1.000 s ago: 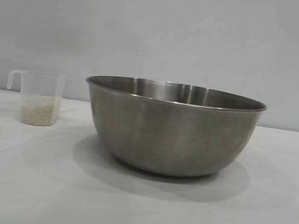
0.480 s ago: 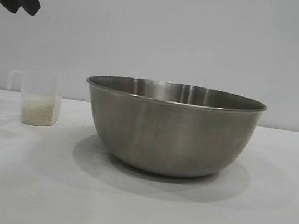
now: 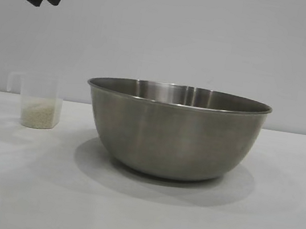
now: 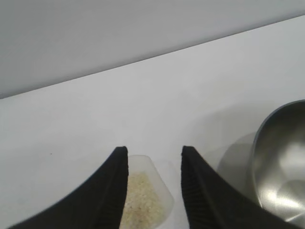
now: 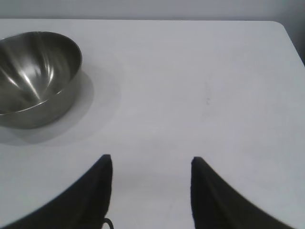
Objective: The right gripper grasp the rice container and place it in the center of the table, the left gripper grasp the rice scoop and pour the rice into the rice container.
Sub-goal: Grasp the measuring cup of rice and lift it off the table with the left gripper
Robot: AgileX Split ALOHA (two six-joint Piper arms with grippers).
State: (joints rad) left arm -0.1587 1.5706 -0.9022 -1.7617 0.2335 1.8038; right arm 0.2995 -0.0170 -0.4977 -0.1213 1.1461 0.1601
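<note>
The rice container (image 3: 174, 135) is stainless steel: its outer wall has a brushed, satin grey finish with soft vertical streaks, while the rolled rim catches a brighter line of light. Seen from the wrist views, its inside is shinier, with broad pale reflections across the curved metal. The rice scoop (image 3: 39, 101) is clear, translucent plastic, slightly cloudy, with smooth walls. The rice (image 3: 39, 115) inside it looks matt, off-white and finely grained. The table (image 3: 15, 186) is a plain white top, smooth and nearly matt, taking only soft shadows. The fingers (image 4: 209, 195) of the left gripper (image 4: 155, 153) are matt black, with fine ribbing on their inner faces.
</note>
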